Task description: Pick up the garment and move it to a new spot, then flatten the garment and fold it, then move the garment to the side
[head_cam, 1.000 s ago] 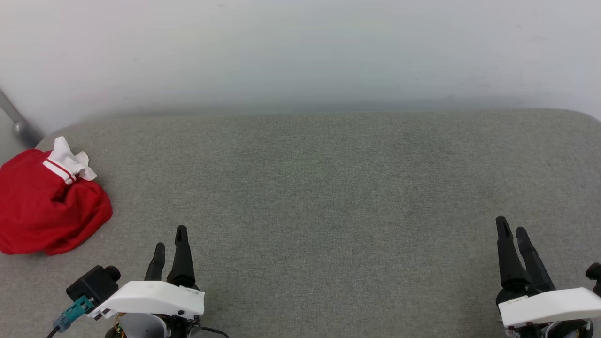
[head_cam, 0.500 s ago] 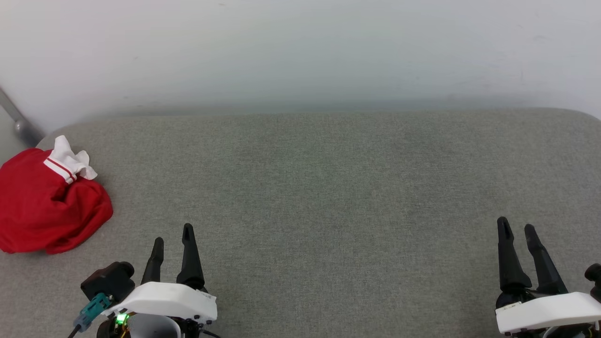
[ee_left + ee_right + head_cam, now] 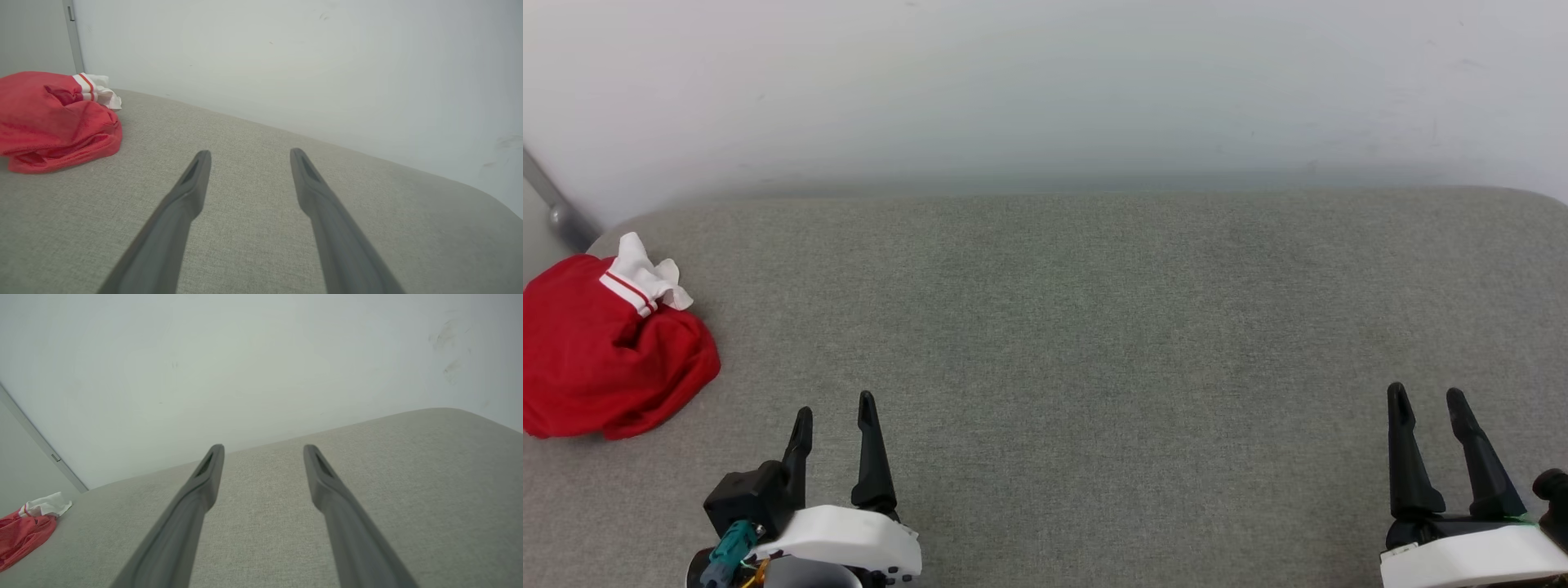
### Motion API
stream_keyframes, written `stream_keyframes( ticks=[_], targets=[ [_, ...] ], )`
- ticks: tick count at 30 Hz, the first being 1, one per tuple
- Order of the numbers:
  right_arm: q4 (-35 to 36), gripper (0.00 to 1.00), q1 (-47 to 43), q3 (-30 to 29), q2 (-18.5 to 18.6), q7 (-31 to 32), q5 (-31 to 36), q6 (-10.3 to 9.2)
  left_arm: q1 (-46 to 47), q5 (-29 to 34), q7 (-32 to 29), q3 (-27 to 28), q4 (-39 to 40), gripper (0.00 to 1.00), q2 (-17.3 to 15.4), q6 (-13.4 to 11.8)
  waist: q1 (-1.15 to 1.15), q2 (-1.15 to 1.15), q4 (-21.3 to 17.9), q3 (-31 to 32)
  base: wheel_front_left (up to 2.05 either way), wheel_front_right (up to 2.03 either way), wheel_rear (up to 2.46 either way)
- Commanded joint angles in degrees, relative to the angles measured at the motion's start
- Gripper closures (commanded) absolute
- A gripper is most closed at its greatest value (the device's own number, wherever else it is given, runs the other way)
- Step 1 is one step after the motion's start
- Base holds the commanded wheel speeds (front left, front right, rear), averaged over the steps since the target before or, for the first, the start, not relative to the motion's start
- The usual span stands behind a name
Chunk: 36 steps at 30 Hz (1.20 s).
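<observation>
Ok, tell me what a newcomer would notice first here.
The bright red-and-white garment lies crumpled in a heap at the left edge of the grey surface. Then come the left gripper and right gripper, low in the head view, both open and empty.

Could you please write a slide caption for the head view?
Crumpled red garment at the left end of the grey padded surface; left claw and right claw open and empty.
</observation>
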<state>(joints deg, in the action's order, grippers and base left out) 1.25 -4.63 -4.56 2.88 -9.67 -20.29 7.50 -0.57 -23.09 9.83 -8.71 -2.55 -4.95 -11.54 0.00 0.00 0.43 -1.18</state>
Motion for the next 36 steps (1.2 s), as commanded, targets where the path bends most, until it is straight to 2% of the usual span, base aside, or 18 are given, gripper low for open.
stream_keyframes(
  ticks=[1,19,36],
  targets=[
    [0.7,0.0,-0.1,0.0,0.0,-0.5,1.2,-0.01,0.1,1.1,0.4,-0.1,0.6,0.0,-0.3,-0.1,0.0,0.0,0.0,0.0,0.0,0.0,0.0],
    [2.4,0.0,-1.2,-0.1,0.0,-2.8,7.2,-0.01,-0.8,10.0,2.7,-1.2,0.9,0.0,0.5,-0.5,0.0,0.0,0.3,-0.6,0.0,0.0,0.0],
    [3.5,0.0,-2.8,0.2,0.0,-4.7,11.6,-0.02,-2.4,15.9,4.6,0.1,-0.4,0.0,1.6,1.4,0.0,0.0,0.6,-0.7,0.0,0.0,0.0]
  ],
)
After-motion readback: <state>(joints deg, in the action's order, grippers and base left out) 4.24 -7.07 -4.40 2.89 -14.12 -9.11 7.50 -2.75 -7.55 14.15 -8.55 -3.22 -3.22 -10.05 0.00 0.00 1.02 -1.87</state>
